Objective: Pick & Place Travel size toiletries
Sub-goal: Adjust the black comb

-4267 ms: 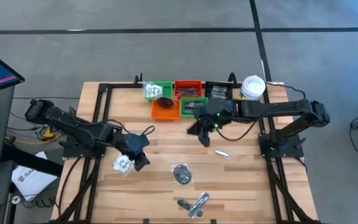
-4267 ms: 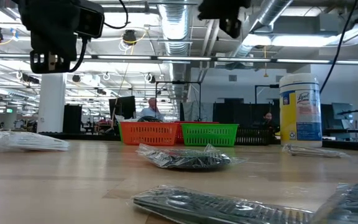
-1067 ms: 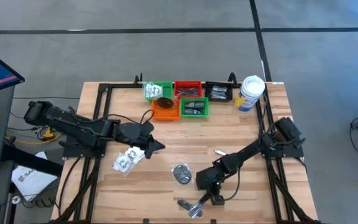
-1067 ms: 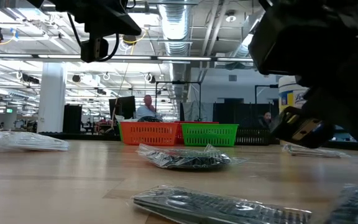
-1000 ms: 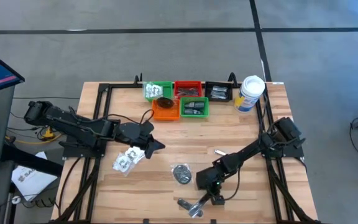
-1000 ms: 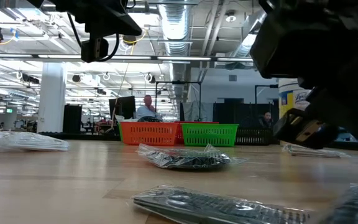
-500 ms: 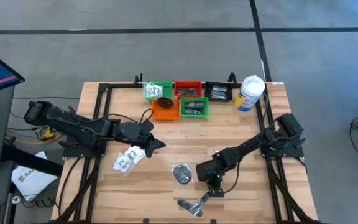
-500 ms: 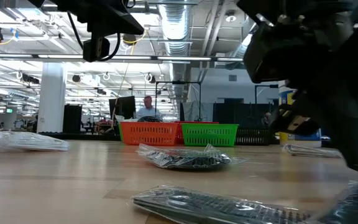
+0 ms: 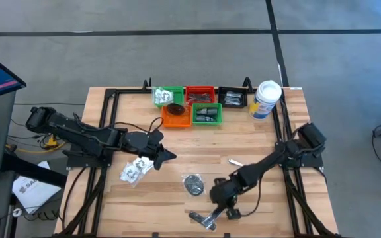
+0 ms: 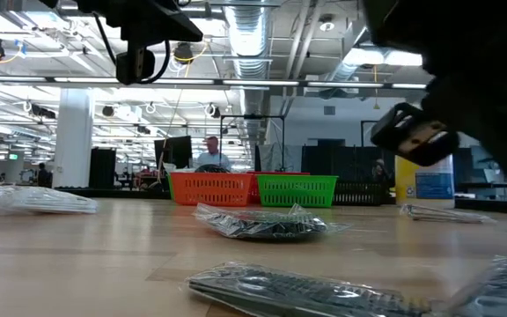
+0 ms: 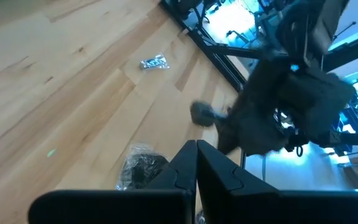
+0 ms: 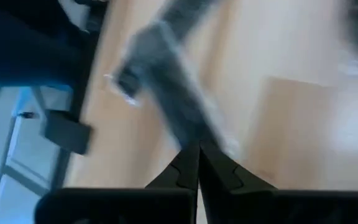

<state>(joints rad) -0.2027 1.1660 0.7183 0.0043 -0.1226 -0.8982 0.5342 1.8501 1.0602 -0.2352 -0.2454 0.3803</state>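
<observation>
We see right gripper [image 9: 231, 213] low over table [image 9: 263, 218] near front edge, fingers pressed shut, tip at slim silvery sachets [image 9: 206, 218], possibly pinching one; wrist view too blurred to confirm. Left gripper [image 9: 169, 156] mid-table, fingers closed, empty. Clear packet [image 9: 133, 171] just beside it.

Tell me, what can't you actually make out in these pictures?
- Whether the right gripper holds the silvery sachet: high view too small, right wrist view smeared.
- What fills the black tray: too small from above; in the low view the green tray hides much of it.
- Label text on the white canister: the right arm covers part of it in the low view.
</observation>
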